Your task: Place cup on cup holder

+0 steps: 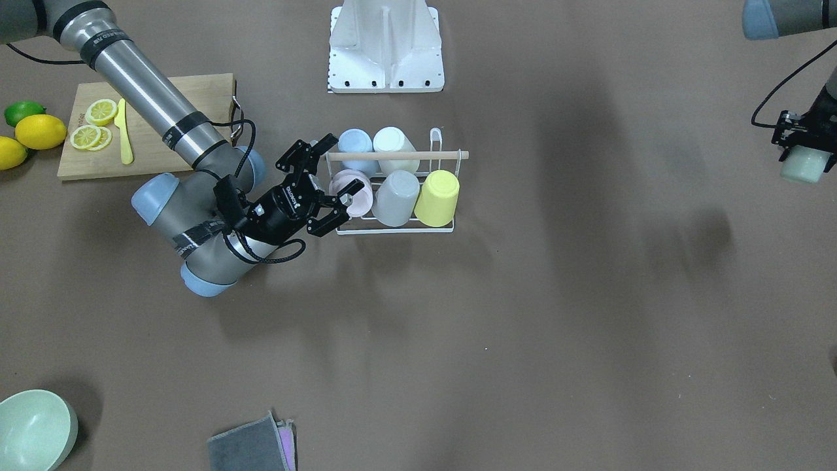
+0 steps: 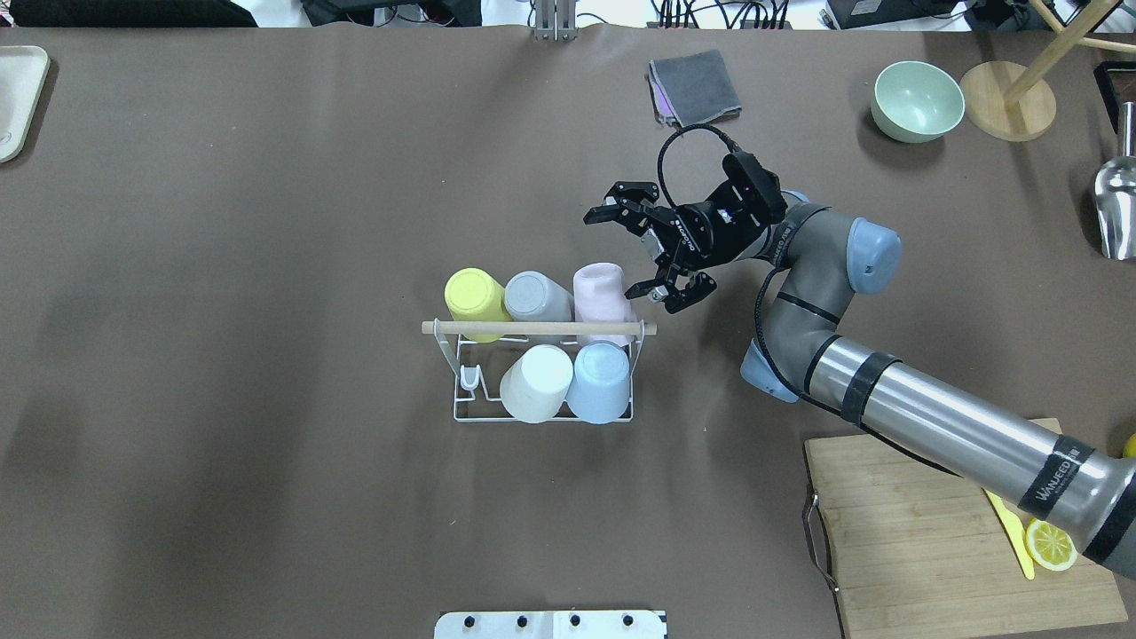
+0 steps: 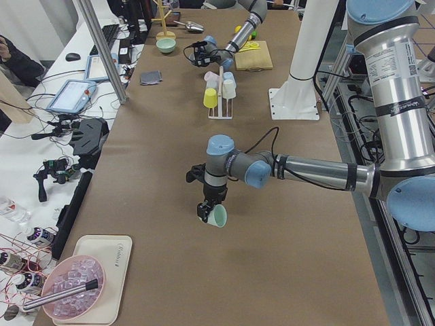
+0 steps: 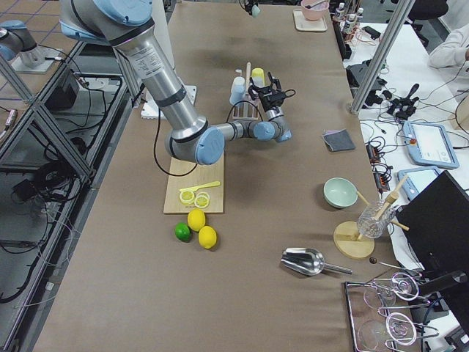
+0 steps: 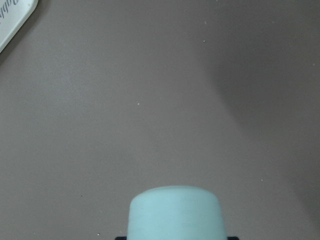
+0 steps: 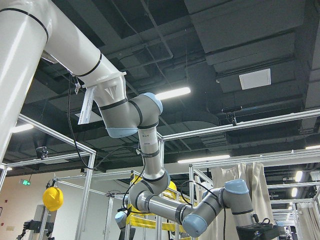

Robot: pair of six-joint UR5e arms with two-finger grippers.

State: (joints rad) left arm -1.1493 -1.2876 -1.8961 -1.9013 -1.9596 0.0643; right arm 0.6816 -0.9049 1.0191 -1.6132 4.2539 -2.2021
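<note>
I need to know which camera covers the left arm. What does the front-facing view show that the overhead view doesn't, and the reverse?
Only front-facing: the left gripper shut on a pale green cup at the frame edge, plus whole lemons. Only overhead: a metal scoop and a wooden stand. Both: the cup holder, and the open right gripper beside its pink cup.

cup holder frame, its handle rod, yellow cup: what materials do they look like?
Cup holder: thin bent wire, likely metal, smooth white coating. Handle rod: pale, bare-looking wood, matte. Yellow cup: probably matte plastic, given even pastel colour and no glare; unglazed ceramic can't be excluded.
</note>
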